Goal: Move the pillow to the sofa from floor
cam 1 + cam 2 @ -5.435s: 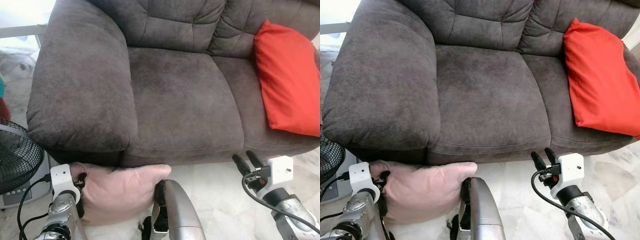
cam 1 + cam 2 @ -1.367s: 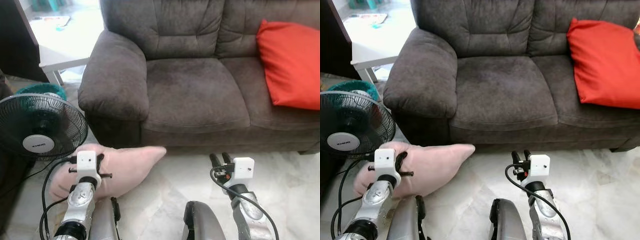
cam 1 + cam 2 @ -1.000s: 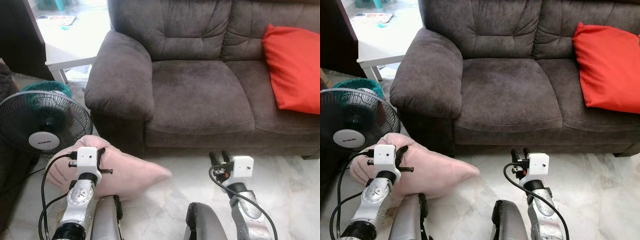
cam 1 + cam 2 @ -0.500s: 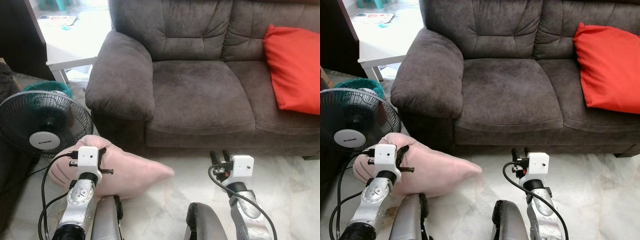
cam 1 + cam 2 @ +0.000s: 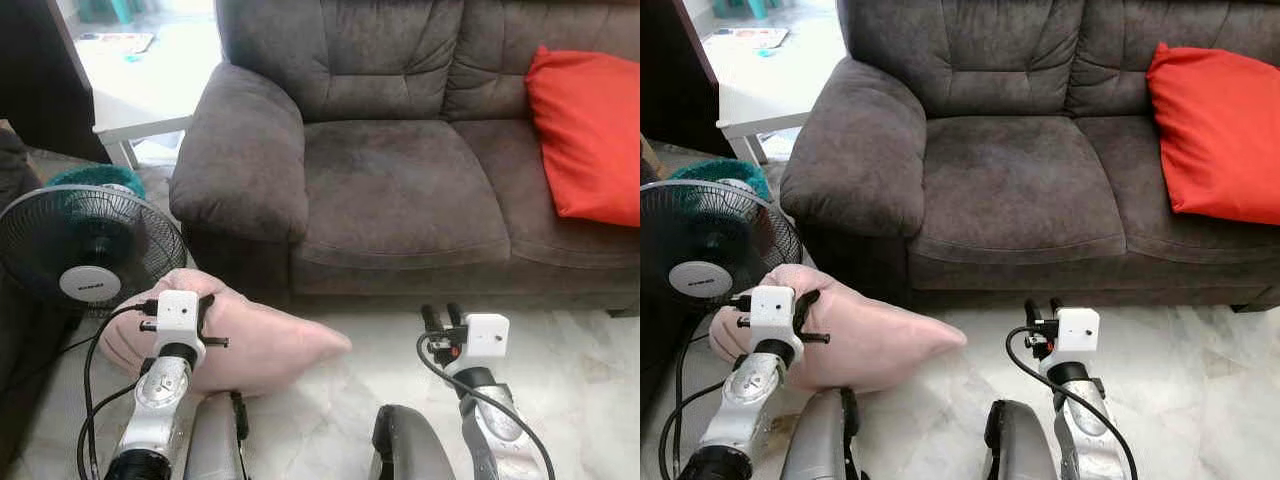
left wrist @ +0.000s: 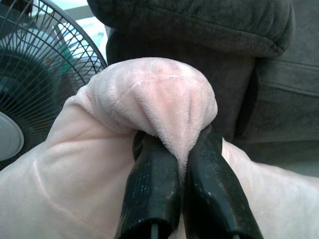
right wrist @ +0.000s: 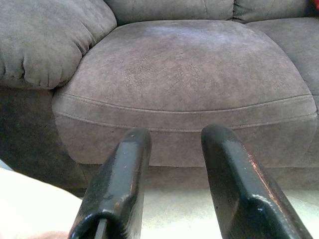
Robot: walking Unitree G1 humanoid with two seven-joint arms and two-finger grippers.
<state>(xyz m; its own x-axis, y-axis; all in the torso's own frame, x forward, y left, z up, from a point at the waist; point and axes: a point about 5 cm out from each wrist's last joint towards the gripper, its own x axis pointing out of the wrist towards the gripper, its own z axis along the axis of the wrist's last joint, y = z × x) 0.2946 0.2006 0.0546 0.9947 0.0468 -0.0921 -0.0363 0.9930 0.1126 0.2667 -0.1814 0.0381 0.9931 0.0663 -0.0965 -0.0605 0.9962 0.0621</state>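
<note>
— What had changed in that last second or so?

— Little. The pink pillow (image 5: 250, 340) had come up off the marble floor (image 5: 570, 350) at its gripped end, and the left gripper (image 6: 174, 164) stayed pinched tight on a fold of its plush corner, beside the standing fan (image 5: 85, 255). The camera had drawn back, so more of the grey sofa's front showed.

— And the right gripper?

— The right gripper (image 7: 172, 149) hung empty with its fingers parted, facing the front of the seat cushion.

— So where did that leave the task?

— Pillow held low before the sofa's armrest, not yet on the seat. I judged the lift and carry over to the cushion, left of the red cushion (image 5: 590, 130), remained.
</note>
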